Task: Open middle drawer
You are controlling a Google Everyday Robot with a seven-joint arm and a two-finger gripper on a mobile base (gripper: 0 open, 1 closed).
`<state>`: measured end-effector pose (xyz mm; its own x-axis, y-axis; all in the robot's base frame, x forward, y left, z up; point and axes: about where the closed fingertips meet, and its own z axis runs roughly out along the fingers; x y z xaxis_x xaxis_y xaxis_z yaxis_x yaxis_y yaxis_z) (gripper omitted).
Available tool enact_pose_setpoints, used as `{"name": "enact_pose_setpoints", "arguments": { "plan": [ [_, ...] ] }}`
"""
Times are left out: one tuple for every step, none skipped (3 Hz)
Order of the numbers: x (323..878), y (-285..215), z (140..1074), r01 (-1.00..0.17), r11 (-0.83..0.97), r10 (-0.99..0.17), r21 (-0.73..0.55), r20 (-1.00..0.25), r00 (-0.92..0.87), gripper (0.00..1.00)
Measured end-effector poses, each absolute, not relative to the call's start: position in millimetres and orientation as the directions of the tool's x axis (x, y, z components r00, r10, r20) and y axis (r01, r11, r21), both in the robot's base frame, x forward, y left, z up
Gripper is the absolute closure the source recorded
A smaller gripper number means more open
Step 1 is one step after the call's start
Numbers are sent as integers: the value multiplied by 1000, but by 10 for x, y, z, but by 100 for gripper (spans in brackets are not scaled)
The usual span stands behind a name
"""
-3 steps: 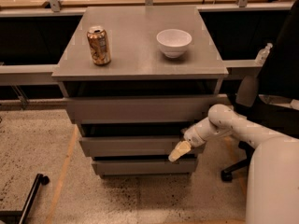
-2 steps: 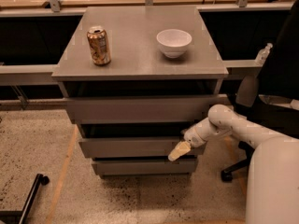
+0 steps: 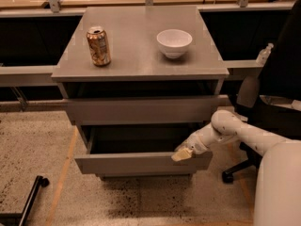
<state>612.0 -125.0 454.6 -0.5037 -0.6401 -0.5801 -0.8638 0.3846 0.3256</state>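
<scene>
Grey and matte, the cabinet (image 3: 141,62) is the anchor of the scene, a low block with a flat top and stacked handleless fronts. On its top, toward the left, a brown and gold drink can (image 3: 99,46) stands upright; toward the right of the top sits a white bowl (image 3: 174,42), well apart from the can. Just under the top is the upper drawer front (image 3: 141,109). Below it the middle drawer (image 3: 127,164) stands out from the cabinet body, its front panel forward of the one above and a dark gap of interior open behind the panel. The gripper (image 3: 182,154), tan at its tip, sits at the top edge of that panel, near the cabinet's right side, touching or almost touching the edge; whether it is wide, narrow or clamped on the panel I cannot tell. The white arm (image 3: 225,128) reaches in from the right of the cabinet. Also right of the cabinet stands a black office chair (image 3: 277,88). Speckled floor (image 3: 37,149) spreads to the cabinet's left and front.
</scene>
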Motion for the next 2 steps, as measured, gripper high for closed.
{"name": "enact_pose_setpoints", "arguments": {
  "plan": [
    [6119, -1250, 4548, -864, 385, -640, 326, -580, -504, 77],
    [6111, -1223, 4530, -864, 380, -641, 329, -579, -503, 60]
  ]
}}
